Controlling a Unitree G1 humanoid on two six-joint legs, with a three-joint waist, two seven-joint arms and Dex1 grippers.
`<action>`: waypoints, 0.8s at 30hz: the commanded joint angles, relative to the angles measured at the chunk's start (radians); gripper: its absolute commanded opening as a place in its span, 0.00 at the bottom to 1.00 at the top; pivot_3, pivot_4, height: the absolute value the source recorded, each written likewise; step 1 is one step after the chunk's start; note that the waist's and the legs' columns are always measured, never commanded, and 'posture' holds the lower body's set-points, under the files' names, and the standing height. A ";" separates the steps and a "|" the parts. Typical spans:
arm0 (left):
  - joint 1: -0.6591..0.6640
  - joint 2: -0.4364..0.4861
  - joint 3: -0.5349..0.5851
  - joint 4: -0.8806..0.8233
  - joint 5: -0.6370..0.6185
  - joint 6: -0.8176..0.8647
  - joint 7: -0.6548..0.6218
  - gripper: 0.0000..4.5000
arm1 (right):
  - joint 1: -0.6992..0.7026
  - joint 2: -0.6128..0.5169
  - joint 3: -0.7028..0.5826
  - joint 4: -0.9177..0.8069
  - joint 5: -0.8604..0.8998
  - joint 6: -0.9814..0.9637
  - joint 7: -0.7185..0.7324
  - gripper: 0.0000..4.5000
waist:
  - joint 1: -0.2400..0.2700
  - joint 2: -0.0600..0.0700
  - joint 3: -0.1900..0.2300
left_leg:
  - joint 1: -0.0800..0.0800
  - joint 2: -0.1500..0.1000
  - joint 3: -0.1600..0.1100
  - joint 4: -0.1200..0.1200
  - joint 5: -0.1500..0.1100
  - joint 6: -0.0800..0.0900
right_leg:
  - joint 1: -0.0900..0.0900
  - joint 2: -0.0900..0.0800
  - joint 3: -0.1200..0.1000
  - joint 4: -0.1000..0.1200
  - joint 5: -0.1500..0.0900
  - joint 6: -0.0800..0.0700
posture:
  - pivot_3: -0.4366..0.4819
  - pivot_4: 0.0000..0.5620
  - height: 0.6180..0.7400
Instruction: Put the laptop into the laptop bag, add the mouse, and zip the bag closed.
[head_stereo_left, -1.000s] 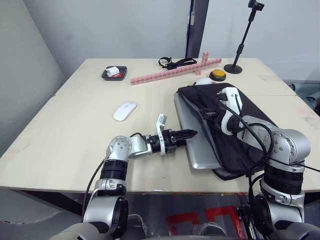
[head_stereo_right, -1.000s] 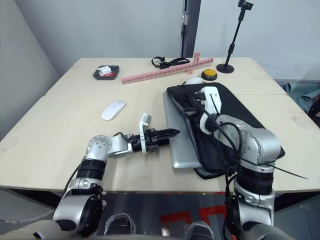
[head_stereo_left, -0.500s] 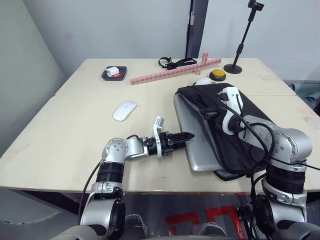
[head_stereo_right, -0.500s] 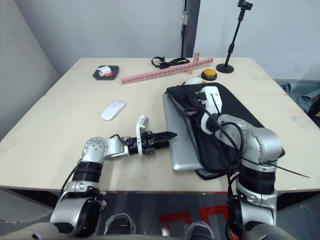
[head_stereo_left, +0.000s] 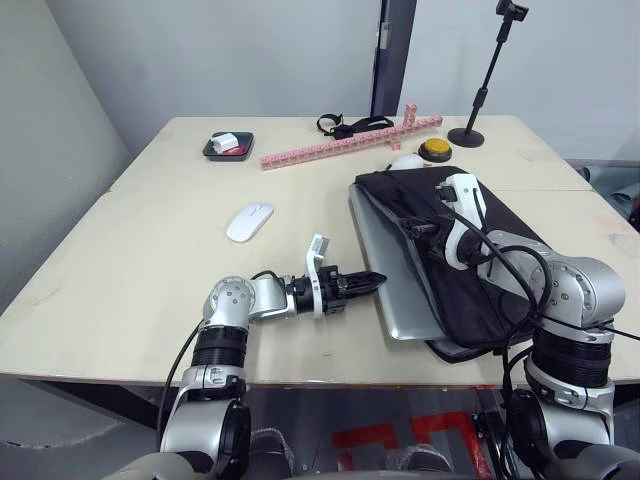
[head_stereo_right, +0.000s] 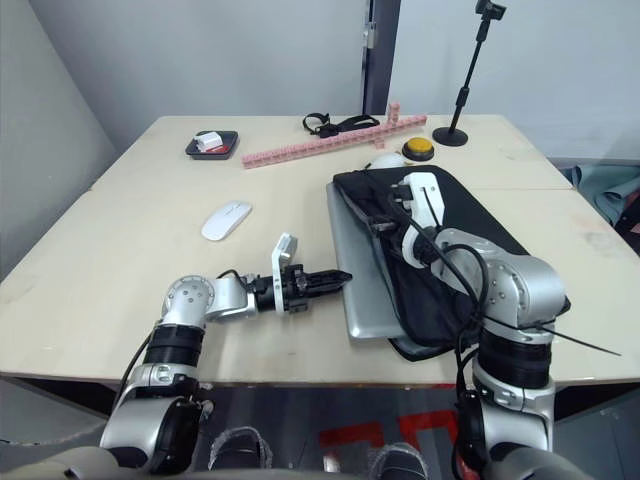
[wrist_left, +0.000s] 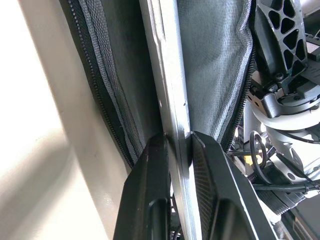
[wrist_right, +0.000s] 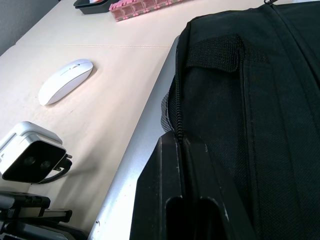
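A pale wooden worktop (head_stereo_left: 150, 250) seen from above and in front, with two robot arms reaching over it.

The laptop bag (head_stereo_left: 470, 250), black with grey lining, lies flat at about 3 o'clock on the worktop. The silver-grey laptop (head_stereo_left: 395, 270) sits partly inside it, its long left edge and near corner sticking out of the bag's open side toward 9 o'clock.

The left claw (head_stereo_left: 372, 279) lies low over the worktop at about 6 o'clock, pointing toward 3 o'clock. Its two black fingers (wrist_left: 150, 200) are narrowed onto the laptop's exposed edge, one on each face of the thin metal, as the left wrist view shows.

The right claw (head_stereo_right: 384, 225) rests on top of the bag near its far left corner. In the right wrist view its fingers (wrist_right: 172, 200) are pressed together at the bag's zipper edge; whether they pinch the fabric I cannot tell.

The mouse (head_stereo_left: 249, 221), flat and white, lies alone on the bare worktop at about 10 o'clock, well apart from the bag and both claws.

Toward 12 o'clock lie a long pink block strip (head_stereo_left: 345, 142), a small black tray (head_stereo_left: 228, 146), a black strap (head_stereo_left: 350, 125), a yellow button (head_stereo_left: 435, 150), and a black stand (head_stereo_left: 480, 90).
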 joint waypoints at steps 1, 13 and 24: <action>-0.014 -0.049 0.026 -0.053 -0.064 0.037 -0.002 0.03 | -0.017 0.010 -0.006 -0.033 0.021 -0.017 0.004 0.00 | 0.000 0.000 0.000 | 0.000 0.000 0.000 0.000 0.000 0.000 | 0.000 0.000 0.000 0.000 0.000 0.000 | 0.48 0.27 1.00; -0.061 -0.156 0.021 -0.015 -0.005 -0.017 0.024 0.03 | -0.057 0.099 -0.033 -0.070 0.058 0.073 -0.021 0.00 | 0.000 0.000 0.000 | 0.000 0.000 0.000 0.000 0.000 0.000 | -0.001 0.000 0.000 0.000 0.000 0.000 | 0.48 0.27 1.00; -0.126 -0.188 -0.021 0.098 0.071 -0.094 -0.038 0.03 | -0.092 0.210 -0.070 -0.111 0.047 0.161 -0.055 0.00 | 0.000 0.000 0.000 | -0.001 0.000 0.001 -0.002 0.000 0.000 | -0.003 0.000 0.001 0.000 0.000 0.001 | 0.48 0.27 1.00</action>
